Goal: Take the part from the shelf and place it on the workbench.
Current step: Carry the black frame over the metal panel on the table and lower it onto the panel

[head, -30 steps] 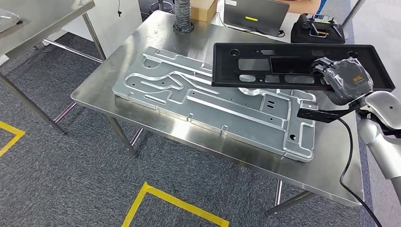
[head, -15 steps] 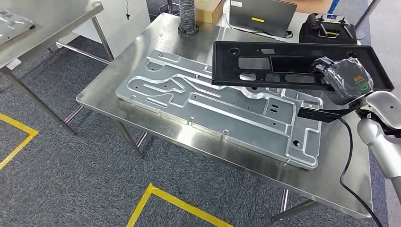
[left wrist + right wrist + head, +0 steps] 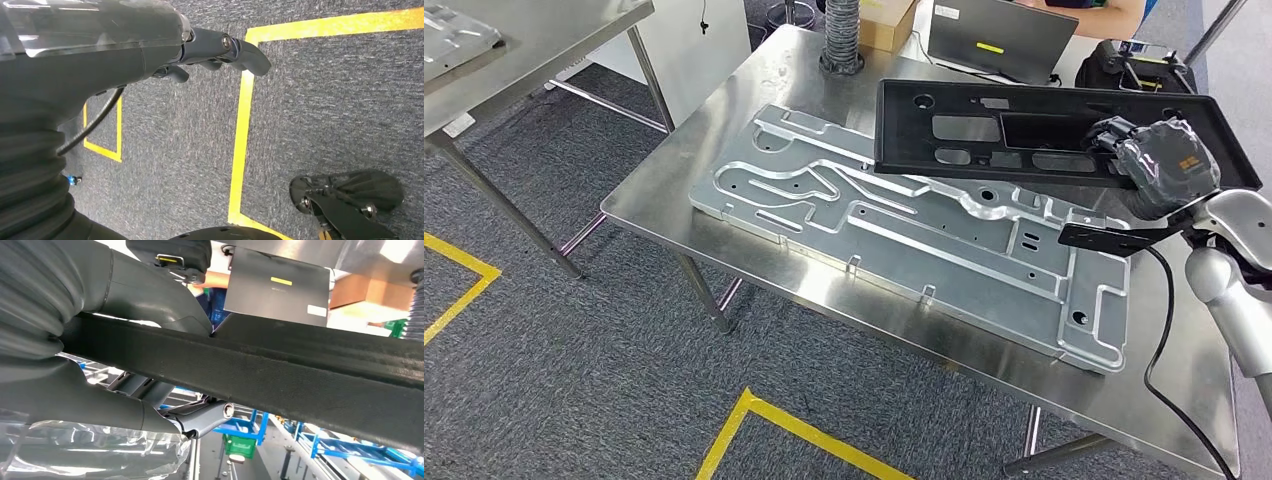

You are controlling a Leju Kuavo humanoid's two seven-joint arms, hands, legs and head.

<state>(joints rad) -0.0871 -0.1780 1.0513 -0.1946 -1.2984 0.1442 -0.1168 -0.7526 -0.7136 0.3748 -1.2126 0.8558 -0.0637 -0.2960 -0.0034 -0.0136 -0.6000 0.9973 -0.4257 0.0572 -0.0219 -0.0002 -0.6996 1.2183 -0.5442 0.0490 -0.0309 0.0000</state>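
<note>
The part is a long black flat panel with cut-outs (image 3: 984,130), held level in the air above the far right of the steel workbench (image 3: 684,170). My right hand (image 3: 1159,165) grips its near right edge; in the right wrist view the panel's black edge (image 3: 300,365) runs between thumb and fingers (image 3: 205,417). A large machined aluminium plate (image 3: 904,235) lies flat on the bench, partly under the panel. My left hand (image 3: 220,47) hangs over the carpet with its fingers open and nothing in them.
A grey laptop (image 3: 999,40), a cardboard box (image 3: 889,20) and a ribbed hose (image 3: 839,35) stand along the bench's far edge, a black case (image 3: 1134,70) at the far right. A second steel table (image 3: 514,50) stands at left. Yellow tape lines (image 3: 794,430) mark the carpet.
The whole picture has shifted right and down, so the camera has moved. The panel stays in my right hand at much the same height over the bench.
</note>
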